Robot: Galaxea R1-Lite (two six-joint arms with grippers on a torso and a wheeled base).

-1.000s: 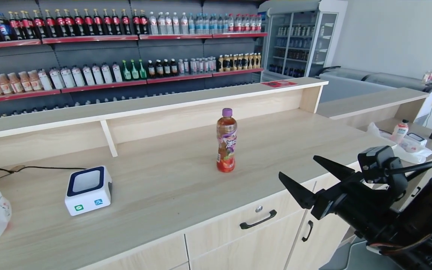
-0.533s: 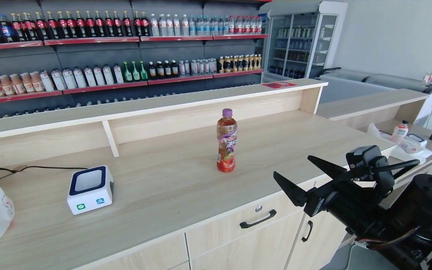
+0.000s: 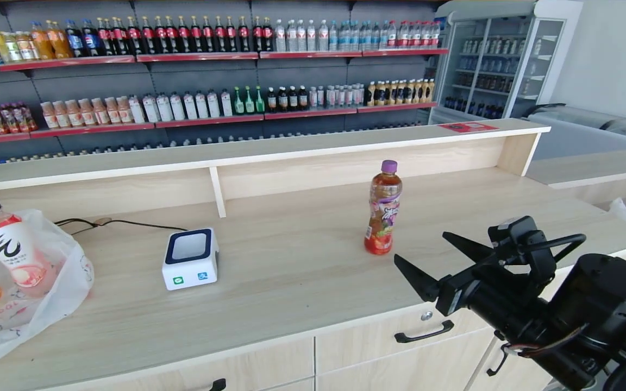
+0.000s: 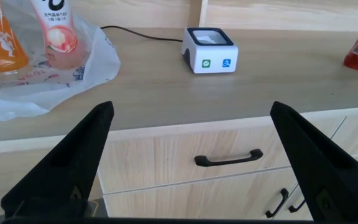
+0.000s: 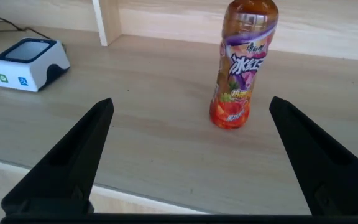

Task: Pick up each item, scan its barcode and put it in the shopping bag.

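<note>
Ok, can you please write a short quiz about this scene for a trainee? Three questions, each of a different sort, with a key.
1. Pick one: what stands on the counter between the bag and the bottle?
A. the scanner
B. a cup
C. a basket
2. True or false: the bottle lies on its side.
3. Fill in: the right hand, near the bottle, is ____ (open or shut).

Key: 1 A; 2 false, it stands upright; 3 open.
</note>
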